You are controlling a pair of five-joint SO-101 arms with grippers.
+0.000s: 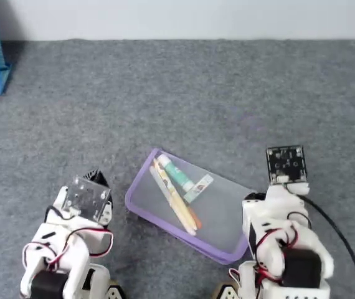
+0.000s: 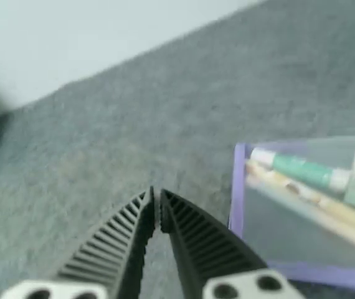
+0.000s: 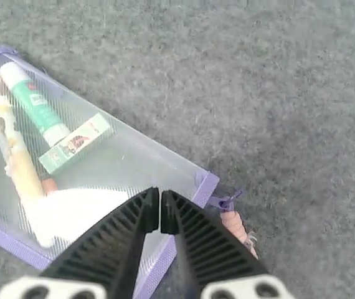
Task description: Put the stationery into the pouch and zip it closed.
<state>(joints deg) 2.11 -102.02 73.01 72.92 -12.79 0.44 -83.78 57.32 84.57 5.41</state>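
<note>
Pouch [image 1: 224, 215] lies near table [image 1: 165, 93] front edge, stationery [image 1: 179, 187] inside. Left gripper [image 2: 155, 208] and right gripper [image 3: 160, 208] flank it, fingers closed, empty. Risk: tugging zip pull [image 3: 223, 202] unanchored probably drags pouch.

The right gripper [image 3: 159, 194] has its black ribbed fingers [image 3: 118, 233] pressed together, their tips above the purple edge of the pouch [image 3: 141, 163]. Taking twelve o'clock as straight ahead of those tips, the translucent pouch spreads from eight to ten o'clock. Inside it, a green and white tube [image 3: 31, 99] and a small green box [image 3: 75, 142] lie at ten, the box nearer and touching the tube's end. Yellowish pencils [image 3: 12, 156] lie at nine. The purple zip pull [image 3: 226, 201] sits at three, a pale orange charm [image 3: 241, 228] at four. Grey felt [image 3: 258, 93] covers twelve to two.
</note>
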